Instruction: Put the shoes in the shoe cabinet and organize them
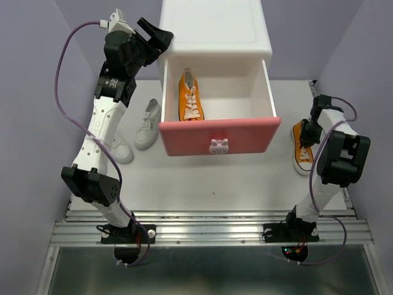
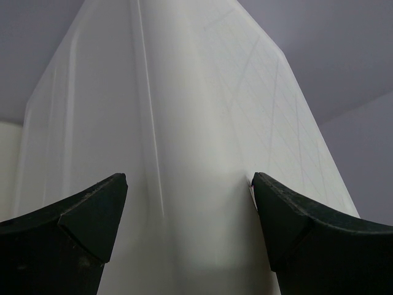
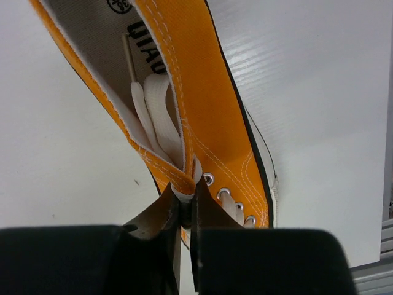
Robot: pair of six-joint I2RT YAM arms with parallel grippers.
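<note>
Orange shoe [image 1: 301, 147], frame right.
Right end effector [image 3: 184, 196] nips just its fabric edge: may slip. Left end effector [image 2: 189, 184] wide.

The shoe cabinet [image 1: 215, 31] stands at the far middle of the table [image 1: 215, 184], its drawer [image 1: 220, 136] pulled out toward the near side. A first shoe [image 1: 190, 98] lies in the drawer's left part. On the table left of the drawer lie a second shoe [image 1: 147, 125] and, nearer and further left, a third shoe [image 1: 120, 149]. A fourth shoe [image 1: 302, 147] lies right of the drawer.

lavender walls [image 1: 31, 74] enclose a white table [image 1: 215, 184] edged by a metal rail [image 1: 209, 232].
</note>
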